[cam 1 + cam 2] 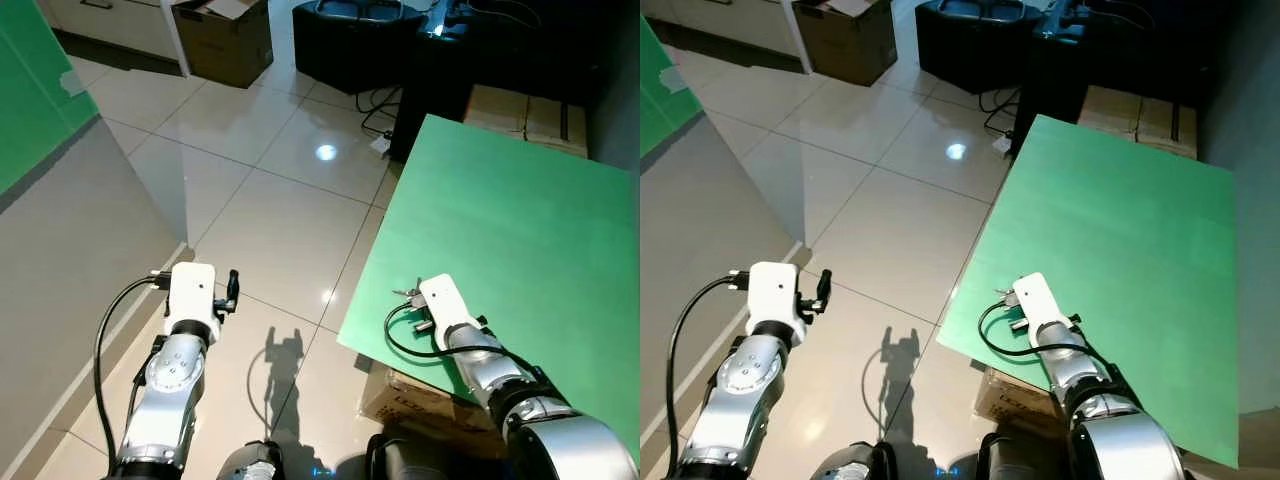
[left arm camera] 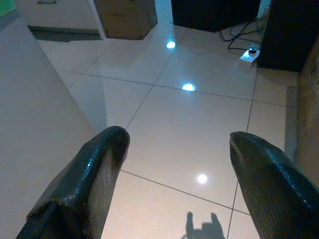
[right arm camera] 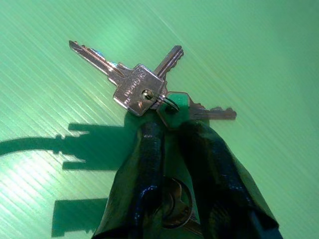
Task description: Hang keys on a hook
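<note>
A bunch of silver keys (image 3: 144,89) on a small ring lies fanned out on the green table top (image 1: 520,220), near its front left corner. My right gripper (image 3: 170,124) reaches down onto them, its two black fingers (image 3: 144,164) nearly together and shut on the bunch at the ring. From the head, the keys (image 1: 407,292) peek out just ahead of the white right wrist box (image 1: 445,300). My left gripper (image 2: 177,139) is held open over the tiled floor, off to the left (image 1: 232,288), with nothing between its fingers. No hook can be made out.
A grey wall (image 1: 60,250) with a green panel (image 1: 30,90) runs along the left. A cardboard box (image 1: 225,35) and black furniture (image 1: 360,40) stand at the back, with cables (image 1: 380,105) on the floor. More boxes (image 1: 525,115) sit behind the table and one (image 1: 410,400) under it.
</note>
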You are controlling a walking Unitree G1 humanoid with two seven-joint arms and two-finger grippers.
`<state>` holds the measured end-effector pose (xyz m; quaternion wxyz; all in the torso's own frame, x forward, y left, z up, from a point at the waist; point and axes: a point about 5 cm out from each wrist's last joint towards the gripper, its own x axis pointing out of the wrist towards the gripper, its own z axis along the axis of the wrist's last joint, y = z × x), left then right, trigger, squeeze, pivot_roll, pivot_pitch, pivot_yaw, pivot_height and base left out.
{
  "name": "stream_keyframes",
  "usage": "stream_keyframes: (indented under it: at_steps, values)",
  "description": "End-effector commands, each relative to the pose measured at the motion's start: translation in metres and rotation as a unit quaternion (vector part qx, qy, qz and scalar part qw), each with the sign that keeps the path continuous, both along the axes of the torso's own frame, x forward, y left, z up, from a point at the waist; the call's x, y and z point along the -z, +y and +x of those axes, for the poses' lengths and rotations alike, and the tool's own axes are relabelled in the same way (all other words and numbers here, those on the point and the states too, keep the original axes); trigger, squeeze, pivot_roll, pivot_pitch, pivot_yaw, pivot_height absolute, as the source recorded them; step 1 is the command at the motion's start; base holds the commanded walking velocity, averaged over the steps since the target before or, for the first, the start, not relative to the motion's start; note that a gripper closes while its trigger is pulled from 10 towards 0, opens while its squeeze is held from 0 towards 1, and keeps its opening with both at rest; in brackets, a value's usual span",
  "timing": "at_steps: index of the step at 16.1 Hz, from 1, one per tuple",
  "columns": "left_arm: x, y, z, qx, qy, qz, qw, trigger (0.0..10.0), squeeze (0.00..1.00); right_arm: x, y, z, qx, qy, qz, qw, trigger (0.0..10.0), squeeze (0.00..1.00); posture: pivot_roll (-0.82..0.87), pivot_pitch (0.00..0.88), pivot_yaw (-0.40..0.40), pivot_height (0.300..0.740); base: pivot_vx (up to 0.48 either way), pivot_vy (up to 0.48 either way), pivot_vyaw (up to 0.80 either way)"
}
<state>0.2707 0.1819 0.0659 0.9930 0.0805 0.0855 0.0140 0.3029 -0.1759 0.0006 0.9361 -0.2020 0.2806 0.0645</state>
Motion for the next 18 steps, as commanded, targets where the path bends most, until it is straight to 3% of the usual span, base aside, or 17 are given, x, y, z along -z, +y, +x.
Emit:
stream_keyframes:
  at_steps: [1,8,13,16,17,18]
  values:
    - [0.004,-0.001,0.000,0.000,0.008,0.003,1.000,10.0,0.00,0.005,0.000,-0.005,0.013,0.002,0.005,1.000,0.0,0.00,0.02,0.130,0.035,0.740,0.000,0.000,0.00]
    - [-0.003,0.001,0.019,0.017,-0.004,0.011,1.000,10.0,0.00,-0.006,0.019,0.004,0.028,-0.054,0.039,0.997,0.0,0.00,-0.01,0.066,0.076,0.740,0.000,0.000,0.00]
    - [-0.003,-0.004,0.024,0.030,-0.007,0.011,0.999,10.0,0.00,-0.007,0.022,0.003,0.032,-0.070,0.051,0.996,0.0,0.00,-0.02,0.055,0.094,0.740,0.000,0.000,0.00]
    - [-0.002,-0.005,0.026,0.035,-0.005,0.012,0.999,10.0,0.00,-0.015,0.021,0.012,0.035,-0.085,0.041,0.995,0.0,0.00,-0.03,0.050,0.103,0.740,0.000,0.000,0.00]
    - [-0.002,-0.006,0.028,0.037,-0.006,0.012,0.999,10.0,0.00,-0.013,0.019,0.011,0.038,-0.069,0.031,0.996,5.9,0.00,-0.03,0.050,0.108,0.740,0.000,0.000,0.00]
    - [-0.003,-0.007,0.029,0.040,-0.006,0.012,0.999,10.0,0.00,-0.011,0.015,0.010,0.051,-0.061,0.022,0.997,10.0,0.73,-0.03,0.053,0.110,0.740,0.000,0.000,0.00]
